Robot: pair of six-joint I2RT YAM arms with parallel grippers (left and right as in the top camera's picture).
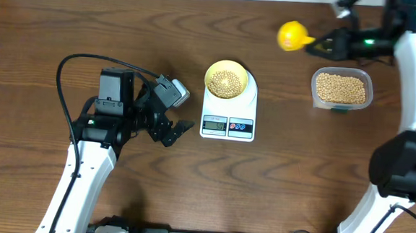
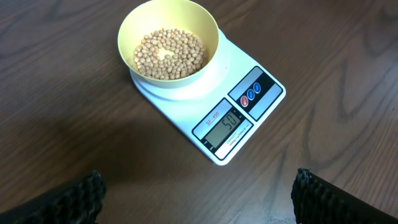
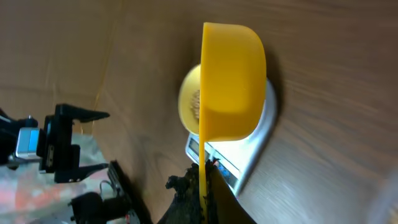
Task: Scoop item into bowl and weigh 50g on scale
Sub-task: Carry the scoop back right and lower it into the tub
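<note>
Beans lie in the bowl, which sits on the scale at the middle of the table. More beans fill a clear tub toward the right edge. Near the far right corner, the right jaws grip a yellow scoop by its handle.

From the left wrist, the left jaws stand wide open short of the scale, and the digits on its display are unclear.

From the right wrist, the scoop is turned on its side, with the bowl and scale behind it.

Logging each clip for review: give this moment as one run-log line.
left gripper: open, empty, beside scale | right gripper: shut on scoop handle, near tub | bowl: on scale, holds beans | display: on, digits unclear
</note>
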